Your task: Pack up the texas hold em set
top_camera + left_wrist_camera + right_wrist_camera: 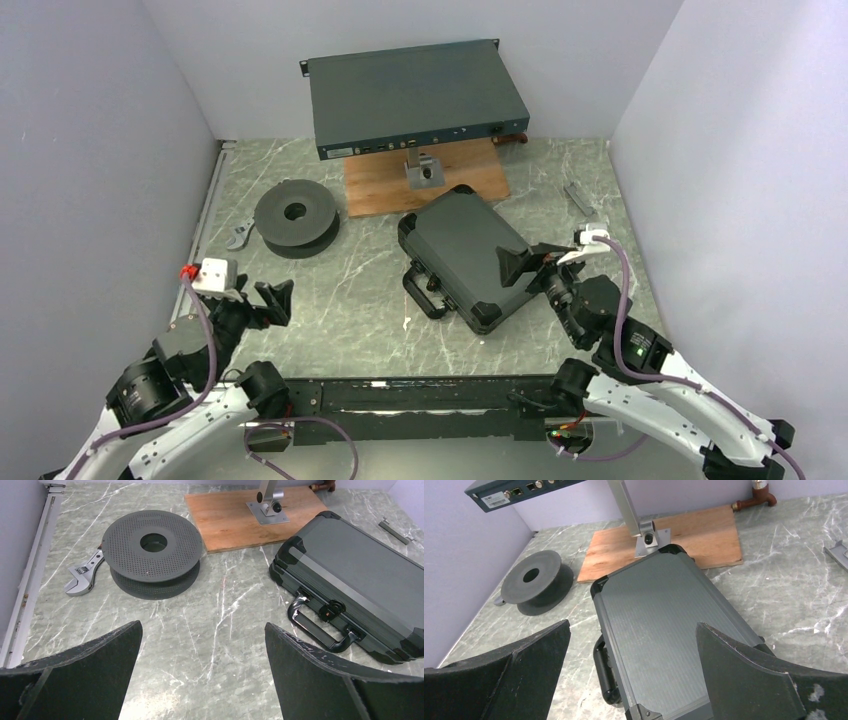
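Observation:
The black case [468, 255] of the hold em set lies closed and flat on the table, its handle [422, 288] facing the near left. It also shows in the left wrist view [360, 585] and the right wrist view [674, 630]. No chips, cards or discs are in view. My right gripper [535, 258] is open and hovers over the case's near right corner, its fingers [744, 675] spread above the lid. My left gripper [268, 300] is open and empty over bare table at the near left, well apart from the case.
A dark grey round spool [295, 215] sits left of centre with a wrench [238, 236] beside it. A flat teal-grey metal box [415, 98] stands on a post over a wooden board [425, 180] at the back. A small metal bar [577, 197] lies at the right.

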`<state>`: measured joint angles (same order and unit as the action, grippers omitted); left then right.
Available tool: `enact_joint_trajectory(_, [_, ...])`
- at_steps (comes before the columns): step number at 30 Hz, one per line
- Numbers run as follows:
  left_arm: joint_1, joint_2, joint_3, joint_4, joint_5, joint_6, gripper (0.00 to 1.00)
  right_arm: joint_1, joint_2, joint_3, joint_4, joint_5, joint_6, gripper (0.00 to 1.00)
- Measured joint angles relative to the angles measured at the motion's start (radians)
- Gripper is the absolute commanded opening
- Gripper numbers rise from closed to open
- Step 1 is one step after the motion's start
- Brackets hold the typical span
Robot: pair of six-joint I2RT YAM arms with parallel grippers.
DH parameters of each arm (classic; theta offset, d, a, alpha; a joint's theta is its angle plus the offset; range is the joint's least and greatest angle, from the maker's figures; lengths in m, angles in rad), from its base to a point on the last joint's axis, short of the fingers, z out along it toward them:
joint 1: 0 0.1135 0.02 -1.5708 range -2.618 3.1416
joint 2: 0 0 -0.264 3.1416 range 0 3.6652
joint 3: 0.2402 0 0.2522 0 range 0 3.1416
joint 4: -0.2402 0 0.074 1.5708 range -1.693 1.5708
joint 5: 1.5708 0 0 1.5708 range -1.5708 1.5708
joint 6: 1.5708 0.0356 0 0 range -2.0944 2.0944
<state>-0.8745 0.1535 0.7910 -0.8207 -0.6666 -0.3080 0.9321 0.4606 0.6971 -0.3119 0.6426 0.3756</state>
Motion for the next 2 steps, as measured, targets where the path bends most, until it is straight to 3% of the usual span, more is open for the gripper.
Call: enact_joint_trajectory(2, [0.001,0.004,0.0,0.0,0.0,0.0,0.99,0.0,-0.008,-0.01,0.014,-0.005,-0.01,1.0])
